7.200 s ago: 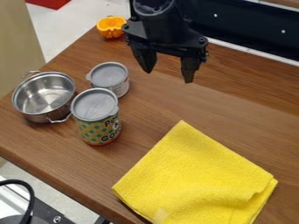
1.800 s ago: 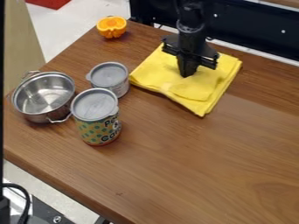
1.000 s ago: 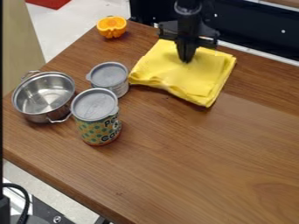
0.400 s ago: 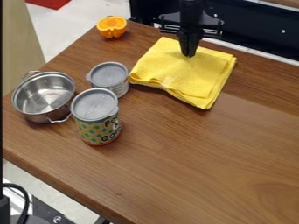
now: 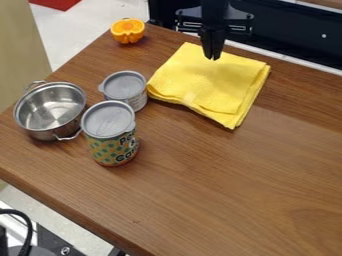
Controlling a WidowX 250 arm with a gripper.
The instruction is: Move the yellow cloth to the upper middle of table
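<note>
Lying folded across the upper middle of the wooden worktop (image 5: 220, 195), the yellow cloth (image 5: 204, 87) sits beneath the black claw (image 5: 212, 58) as we look down from the camera view.
We see the claw narrow, its fingertips together over the cloth's far part; the near layers fan slightly at the edge. Left of the cloth we find a small lidded can (image 5: 124, 86), a taller can (image 5: 110, 135), a metal pot (image 5: 50, 110) and, farther back, an orange half (image 5: 127, 31).

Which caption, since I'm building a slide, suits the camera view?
Claw over a folded yellow cloth, two cans and a pot nearby.
</note>
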